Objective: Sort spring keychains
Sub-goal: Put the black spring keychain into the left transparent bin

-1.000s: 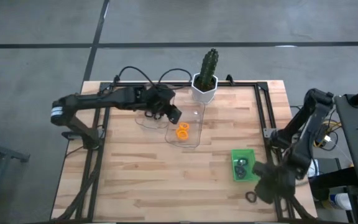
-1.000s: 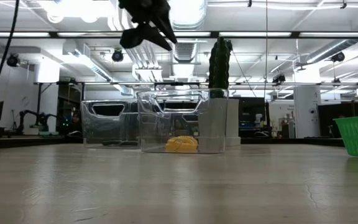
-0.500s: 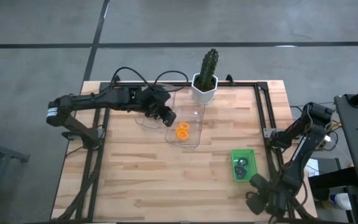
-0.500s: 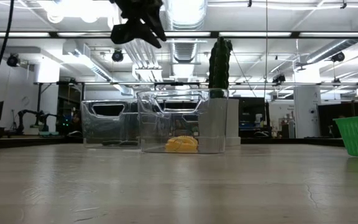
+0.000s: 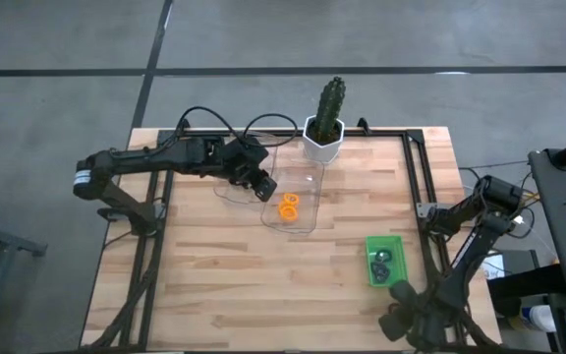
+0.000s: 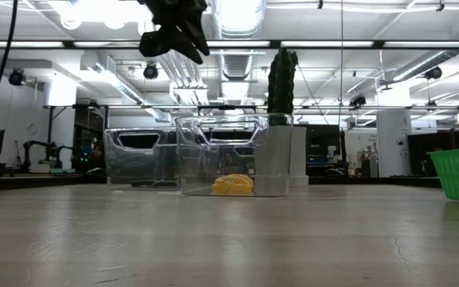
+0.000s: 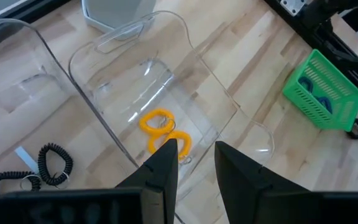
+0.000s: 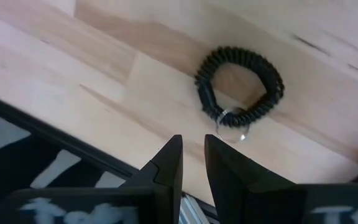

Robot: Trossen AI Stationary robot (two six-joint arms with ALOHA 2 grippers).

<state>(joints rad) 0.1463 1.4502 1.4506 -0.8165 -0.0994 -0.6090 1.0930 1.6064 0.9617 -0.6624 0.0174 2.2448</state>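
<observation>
A black spring keychain (image 8: 238, 87) lies flat on the wood near the table's near right corner. My right gripper (image 8: 193, 163) hangs over it pointing down, fingers a narrow gap apart, nothing between them; in the high view my right gripper (image 5: 401, 320) covers it. Two orange spring keychains (image 7: 165, 132) lie in a clear bin (image 5: 308, 187). Two more black ones (image 7: 55, 163) rest in the clear bin left of it. My left gripper (image 5: 261, 185) hovers open and high above the bins, also in the low view (image 6: 174, 33).
A green basket (image 5: 385, 244) with dark keychains inside stands just beyond my right gripper. A second clear bin (image 5: 226, 189) sits left of the first. A potted cactus (image 5: 324, 126) stands at the far edge. Black frame rails (image 5: 426, 246) run along the table's right side.
My right gripper has gone toward the table's near edge and down toward the black keychain, rolling its wrist on the way. My left gripper has shifted a little toward the table's left, staying high over the bins.
</observation>
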